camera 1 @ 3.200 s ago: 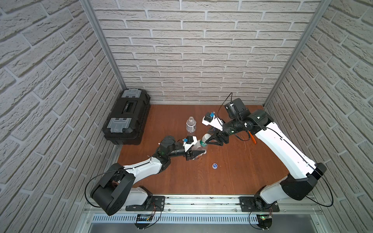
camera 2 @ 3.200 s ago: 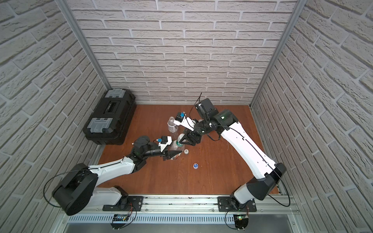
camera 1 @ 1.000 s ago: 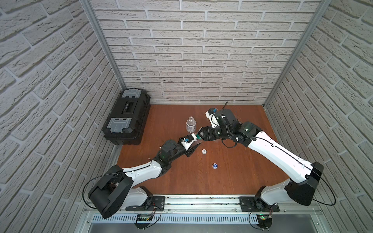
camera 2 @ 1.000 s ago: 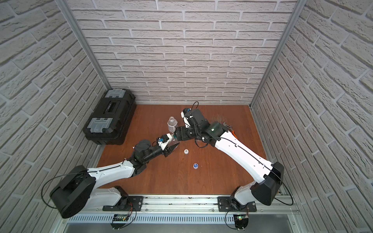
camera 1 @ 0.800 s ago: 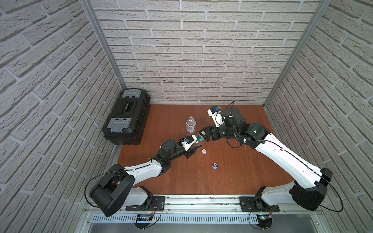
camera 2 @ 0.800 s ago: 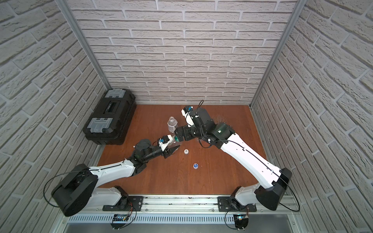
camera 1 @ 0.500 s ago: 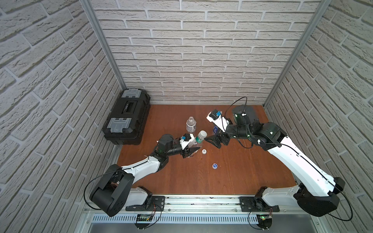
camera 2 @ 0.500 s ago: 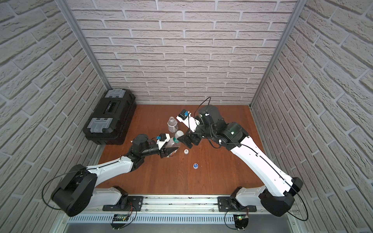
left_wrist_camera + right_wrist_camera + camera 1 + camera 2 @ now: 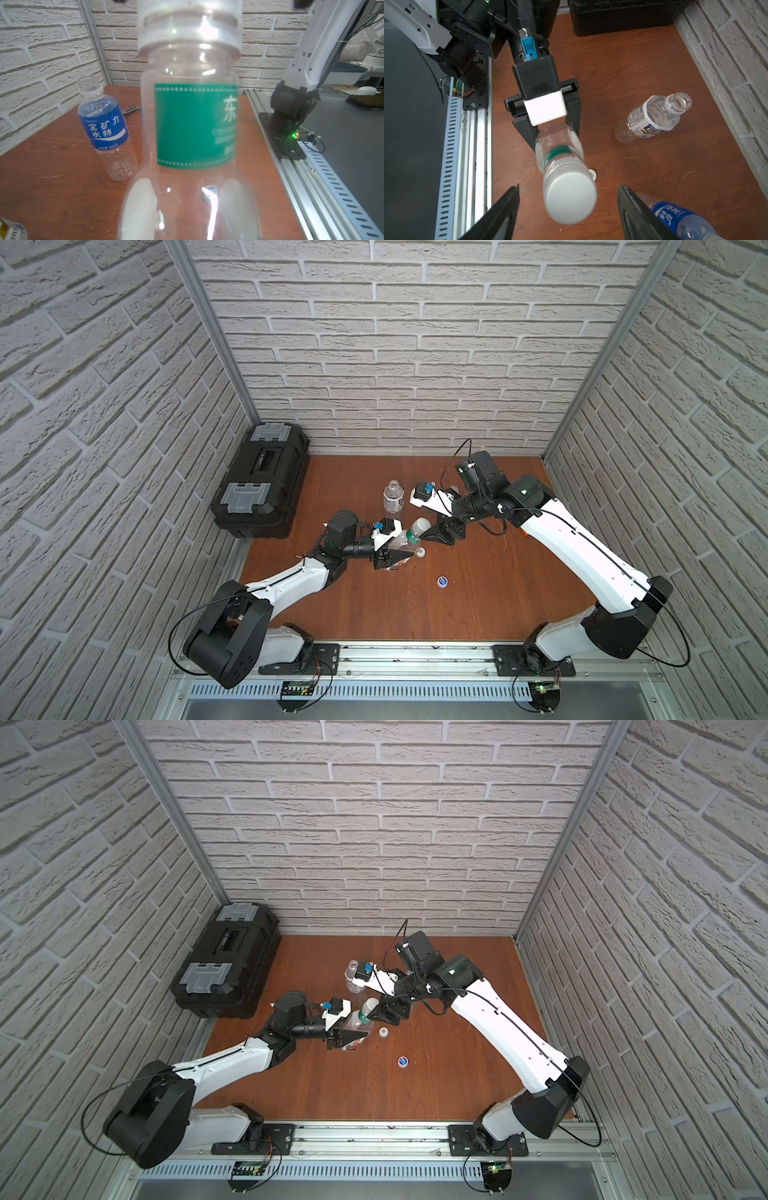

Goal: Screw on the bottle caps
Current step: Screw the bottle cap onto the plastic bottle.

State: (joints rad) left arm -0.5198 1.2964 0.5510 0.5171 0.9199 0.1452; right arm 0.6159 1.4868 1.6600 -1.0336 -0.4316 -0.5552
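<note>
1. In a top view: left gripper (image 9: 400, 549) clamped on the green-band bottle (image 9: 409, 537) at frame centre. Bottle tilted, neck toward the right gripper (image 9: 434, 531). Wide white cap (image 9: 423, 524) sitting on the neck. Right fingers spread, just beside that cap.
2. In a top view: small white cap (image 9: 383, 1032) lying on the table (image 9: 436, 1073), just right of the held bottle. Blue cap (image 9: 402, 1061) further toward lower right, apart from it. White-label bottle (image 9: 353, 979) upright above centre, neck open. Black toolbox (image 9: 224, 965) at left.
3. Left wrist: held bottle fills the view, green label facing the camera, cap on top. Blue-label bottle (image 9: 104, 128) upright on the table behind, neck open. Own finger pads visible at the bottom, on both sides of the held bottle.
4. Right wrist: right fingers (image 9: 506, 209) wide apart on either side of the wide cap, a gap on each side, no contact. Left pads (image 9: 576, 145) pressed on opposite sides of the bottle. Small cap on the table just behind it.
</note>
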